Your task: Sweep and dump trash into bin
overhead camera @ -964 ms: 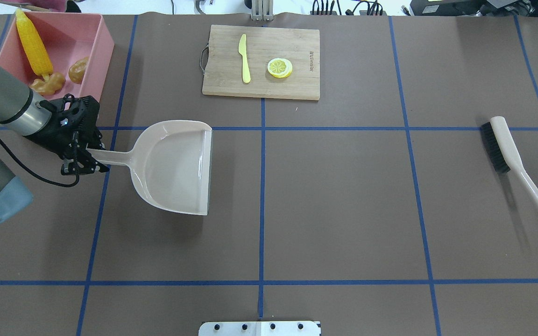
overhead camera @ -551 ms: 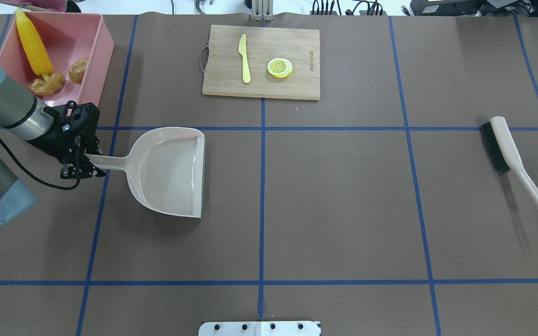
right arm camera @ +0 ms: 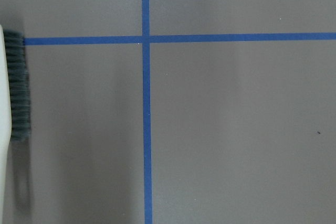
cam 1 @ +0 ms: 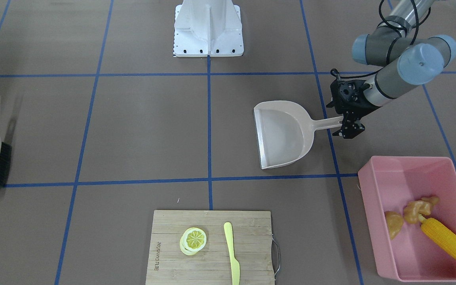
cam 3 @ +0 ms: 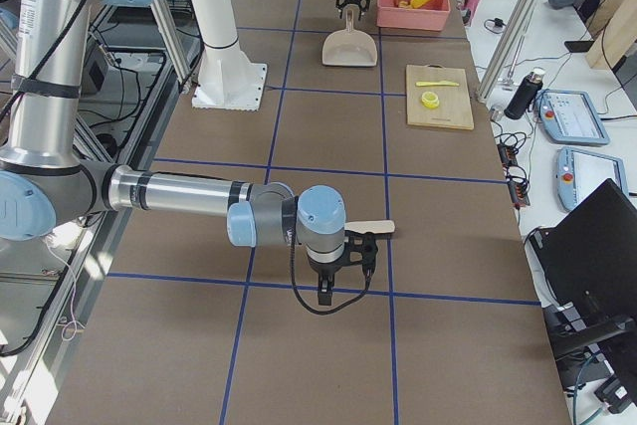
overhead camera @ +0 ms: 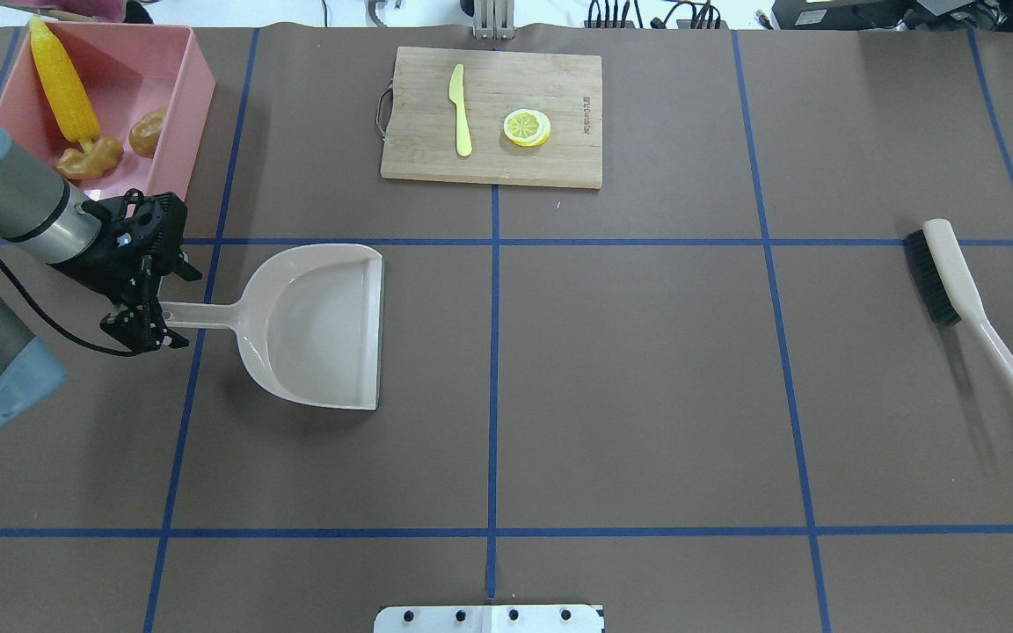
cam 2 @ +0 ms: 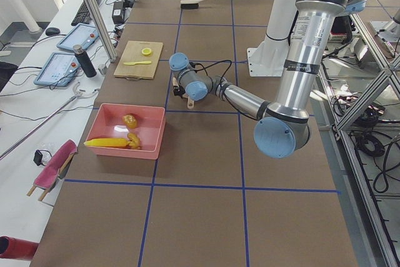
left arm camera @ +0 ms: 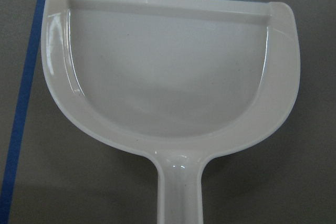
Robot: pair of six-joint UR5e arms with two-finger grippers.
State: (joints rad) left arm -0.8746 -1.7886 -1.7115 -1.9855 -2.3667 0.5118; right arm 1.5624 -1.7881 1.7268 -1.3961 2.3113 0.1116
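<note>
The pink bin (overhead camera: 199,97) stands at the far left; it also shows in the front-facing view (cam 1: 370,198). In it lie the corn cob (overhead camera: 62,83), the ginger root (overhead camera: 89,158) and the potato-like lump (overhead camera: 148,130). The beige dustpan (overhead camera: 322,325) lies flat and empty on the table beside the bin. My left gripper (overhead camera: 163,308) is open, its fingers either side of the dustpan's handle end. The left wrist view shows the empty pan (left arm camera: 168,77). My right gripper (cam 3: 338,281) hovers over the table beside the brush handle; it is open.
A brush (overhead camera: 946,272) lies at the far right; its bristles show in the right wrist view (right arm camera: 16,87). A wooden cutting board (overhead camera: 559,158) at the back centre carries a pale yellow knife (overhead camera: 461,110) and a lemon slice (overhead camera: 527,127).
The dustpan has come down and a little left, and now lies flat. My left gripper's fingers have spread apart and let go of the handle.
</note>
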